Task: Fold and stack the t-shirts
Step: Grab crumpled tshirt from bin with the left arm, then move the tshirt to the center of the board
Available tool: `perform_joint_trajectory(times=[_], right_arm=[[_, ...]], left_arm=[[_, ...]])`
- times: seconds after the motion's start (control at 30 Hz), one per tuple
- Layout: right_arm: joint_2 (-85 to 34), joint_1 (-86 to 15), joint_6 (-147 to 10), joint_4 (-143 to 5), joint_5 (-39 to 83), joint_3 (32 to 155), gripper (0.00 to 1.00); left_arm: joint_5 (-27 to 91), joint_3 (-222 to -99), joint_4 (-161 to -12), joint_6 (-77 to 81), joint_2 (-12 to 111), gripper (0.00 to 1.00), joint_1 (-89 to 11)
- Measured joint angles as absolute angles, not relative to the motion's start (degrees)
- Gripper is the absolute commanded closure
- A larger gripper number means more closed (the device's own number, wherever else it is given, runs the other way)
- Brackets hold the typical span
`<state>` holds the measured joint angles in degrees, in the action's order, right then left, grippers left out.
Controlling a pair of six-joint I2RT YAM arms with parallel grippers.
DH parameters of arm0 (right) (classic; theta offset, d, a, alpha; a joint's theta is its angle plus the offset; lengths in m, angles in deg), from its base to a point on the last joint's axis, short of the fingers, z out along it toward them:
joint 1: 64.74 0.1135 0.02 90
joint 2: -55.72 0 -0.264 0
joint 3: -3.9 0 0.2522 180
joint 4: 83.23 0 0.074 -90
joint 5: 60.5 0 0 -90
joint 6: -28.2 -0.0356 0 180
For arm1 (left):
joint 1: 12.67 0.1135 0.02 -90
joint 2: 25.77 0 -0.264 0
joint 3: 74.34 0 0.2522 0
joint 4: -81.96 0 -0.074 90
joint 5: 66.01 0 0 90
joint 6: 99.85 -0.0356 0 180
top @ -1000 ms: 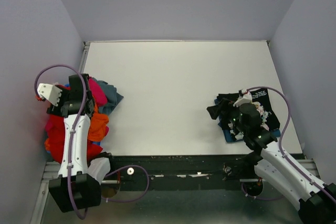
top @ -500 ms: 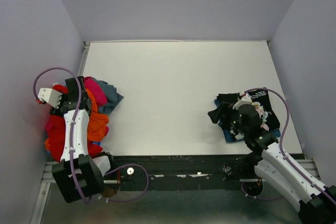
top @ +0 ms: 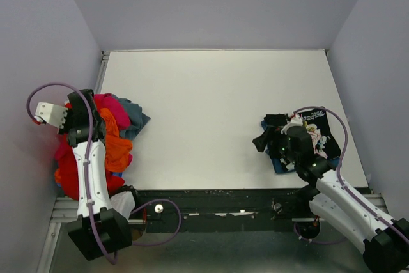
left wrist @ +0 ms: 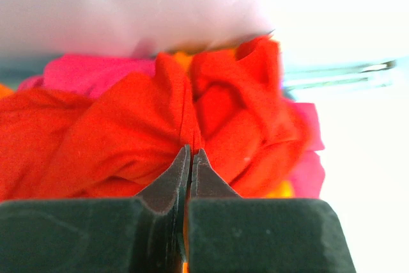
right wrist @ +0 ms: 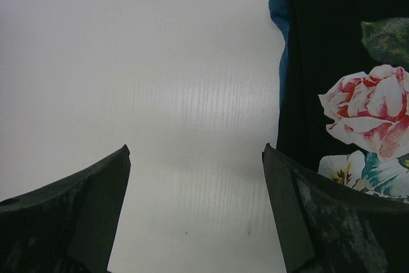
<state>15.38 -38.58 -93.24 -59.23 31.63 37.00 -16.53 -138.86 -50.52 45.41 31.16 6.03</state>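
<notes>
A crumpled heap of t-shirts lies at the table's left edge: red (top: 67, 171), orange (top: 116, 146), magenta-pink (top: 115, 107) and teal-grey (top: 135, 117). My left gripper (top: 77, 126) sits on top of the heap. In the left wrist view its jaws (left wrist: 192, 150) are shut on a ridge of the red t-shirt (left wrist: 115, 132). A black floral t-shirt (top: 319, 126) lies folded at the right on a blue one (top: 279, 164). My right gripper (top: 263, 131) stands open over bare table beside the black t-shirt's (right wrist: 319, 62) left edge, holding nothing (right wrist: 195, 148).
The white table (top: 211, 107) is enclosed by grey walls on three sides. A metal rail (left wrist: 339, 75) runs along the left edge by the heap. The arm bases and purple cables sit along the near edge.
The left gripper has stayed over the heap and closed onto the red cloth. The right arm has barely moved and stays open.
</notes>
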Motion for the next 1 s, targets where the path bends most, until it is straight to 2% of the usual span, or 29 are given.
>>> perform_joint_trajectory(times=[0.23, 0.37, 0.6, 0.73, 1.0], right_arm=[[17.81, -38.58, -93.35, -59.25, 32.09, 37.00, 0.09], [20.67, -38.58, -93.51, -59.28, 32.57, 36.95, 0.09], [23.71, -38.58, -93.51, -59.30, 32.83, 35.71, 0.09], [24.67, -38.58, -93.51, -59.28, 33.07, 35.09, 0.09], [24.82, -38.58, -93.94, -59.28, 33.84, 34.94, 0.09]], left_arm=[[-10.54, -151.14, -50.46, 42.11, 26.11, 1.00, 2.07], [-6.87, -156.85, -53.17, 40.69, 26.24, 1.00, -5.23], [-1.36, -173.04, -57.67, 37.76, 37.37, 1.00, -19.28], [2.29, -191.29, -58.15, 33.02, 49.39, 1.00, -30.74], [13.26, -233.46, -56.40, 26.05, 75.55, 1.00, -46.21]])
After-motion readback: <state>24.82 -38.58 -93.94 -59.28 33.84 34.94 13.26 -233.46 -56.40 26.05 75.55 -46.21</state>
